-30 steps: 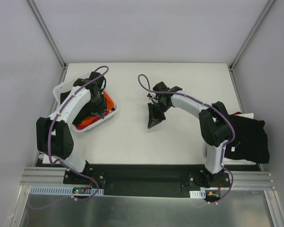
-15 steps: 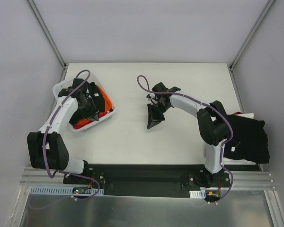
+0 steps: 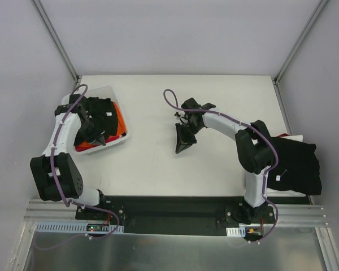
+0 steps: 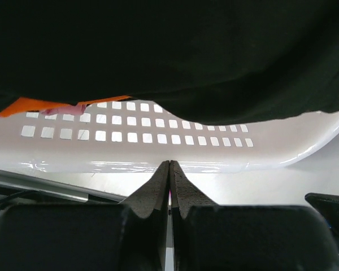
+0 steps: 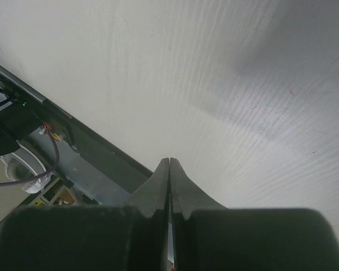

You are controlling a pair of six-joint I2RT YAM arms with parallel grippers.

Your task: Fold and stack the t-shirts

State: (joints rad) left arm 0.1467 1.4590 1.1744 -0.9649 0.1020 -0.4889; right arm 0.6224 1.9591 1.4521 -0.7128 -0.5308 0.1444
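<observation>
Several t-shirts lie heaped in the white lattice basket [image 3: 114, 141] at the table's left: a black one [image 3: 103, 109] on top, orange [image 3: 120, 121] and red [image 3: 85, 148] under it. My left gripper [image 3: 97, 135] is shut over the basket's near side. In the left wrist view its tips [image 4: 169, 164] meet at the basket's rim [image 4: 158, 135], with nothing between them. Black cloth [image 4: 169, 51] fills the top there, with orange cloth [image 4: 39, 105] under it. My right gripper [image 3: 182, 148] hangs shut and empty over the table's middle, its tips [image 5: 169, 161] above bare white tabletop. A folded black t-shirt [image 3: 296, 166] lies at the right edge.
The basket sits close to the table's left edge [image 3: 73, 96]. Grey walls and metal frame posts [image 3: 56, 39] enclose the table. The black base rail [image 3: 169, 209] runs along the near edge. In the right wrist view, the rail [image 5: 73, 135] and cables [image 5: 22, 180] appear at lower left.
My left arm has swung left, and the basket has slid and turned with it toward the table's left edge. The right arm has not moved.
</observation>
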